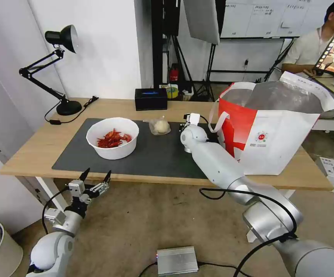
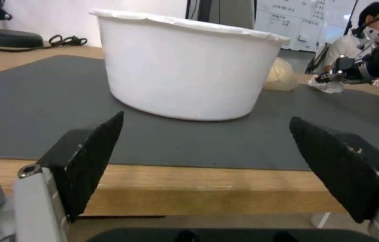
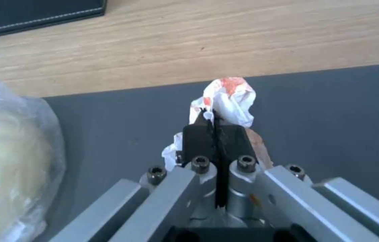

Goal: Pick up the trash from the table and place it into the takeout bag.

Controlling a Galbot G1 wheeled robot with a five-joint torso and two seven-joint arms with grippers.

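A dark grey mat (image 1: 151, 154) covers the light-wood counter (image 1: 36, 150). On the mat, the white bowl (image 1: 113, 148) holds red shells (image 1: 113, 139). Beside the mat stands a white takeout bag (image 1: 274, 146) with a red panel, small red logo and silver lining. The crumpled tissue (image 3: 227, 101) is white, stained orange-red.

The counter (image 1: 39, 148) is light wood with a matt, visible grain; the mat (image 1: 155, 154) on it is dark grey, matt and smooth. The bowl (image 1: 113, 139) looks like smooth white plastic or paper, hard to tell which. At its 3 o'clock the bun (image 1: 161, 126) sits in thin, glossy, crinkled clear plastic. The tissue (image 3: 225, 99) is soft crumpled white paper with orange stains, pinched by the right end effector (image 3: 211, 116), which has matt black pads (image 3: 198, 136) on brushed metal. The bag (image 1: 274, 142) is smooth white and red outside, with shiny silver foil inside. The left end effector (image 2: 205, 164) has rough matt black pads.
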